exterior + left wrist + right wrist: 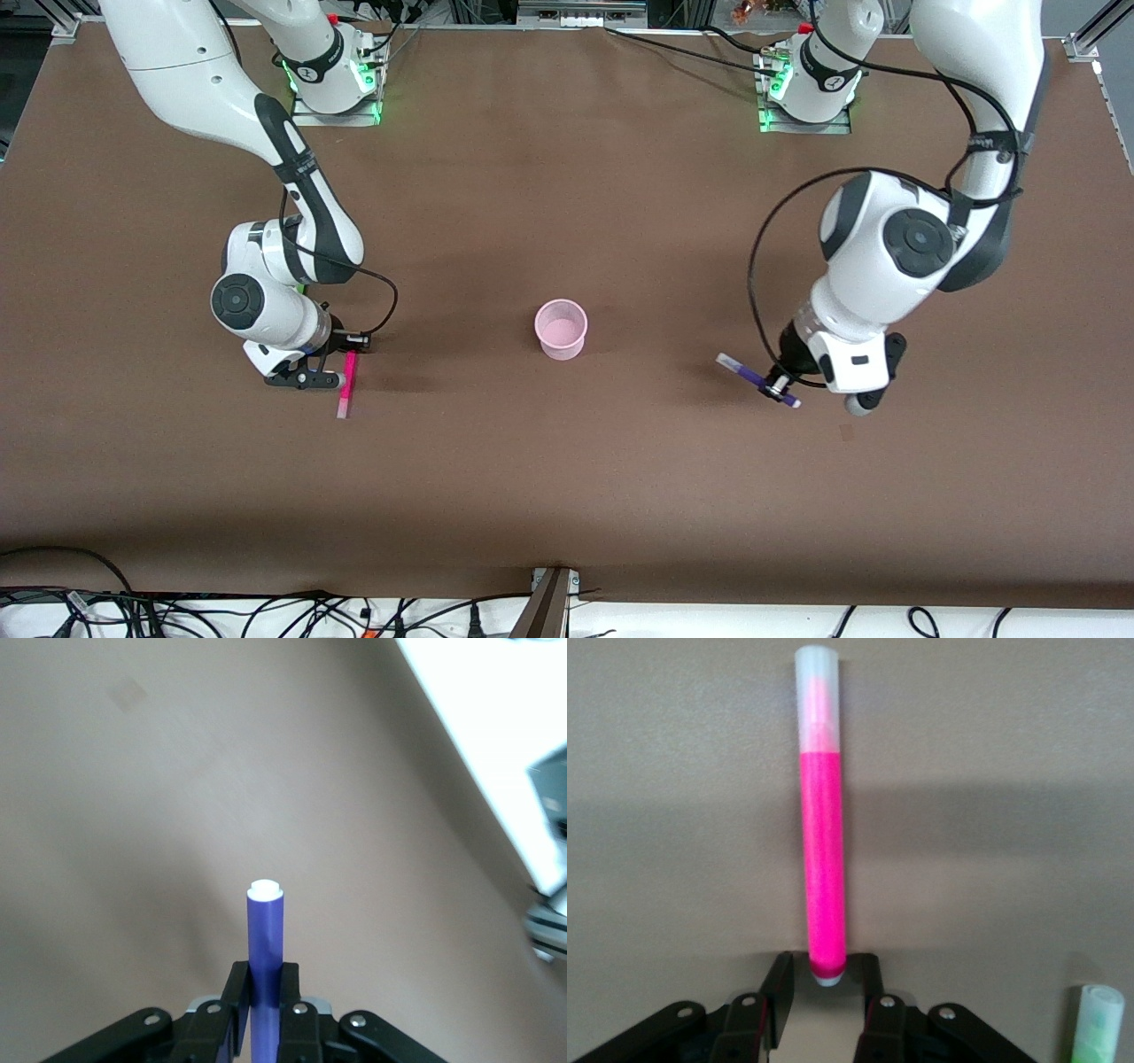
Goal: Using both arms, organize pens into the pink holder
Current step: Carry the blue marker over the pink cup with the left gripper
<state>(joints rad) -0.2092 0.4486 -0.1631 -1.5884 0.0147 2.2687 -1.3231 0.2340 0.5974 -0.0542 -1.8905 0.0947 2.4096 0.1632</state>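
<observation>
The pink holder [561, 329] stands mid-bench, empty, between both arms. The purple pen [758, 380], long axis slanted, is clamped in the left end effector [780, 386] above the bench; the holder lies about midway between the arms. The right end effector [332, 377] straddles the magenta pen's [347, 383] end, fingers [778, 985] narrowly apart. A green pen [1097, 1023] lies beside.

- Left tool [783, 386] hangs over the worktop [567, 461], fingers [237, 1005] clamped on the purple pen [265, 943].
- Right tool [328, 372] sits low, fingers [778, 988] apart around the magenta pen's [822, 859] end.
</observation>
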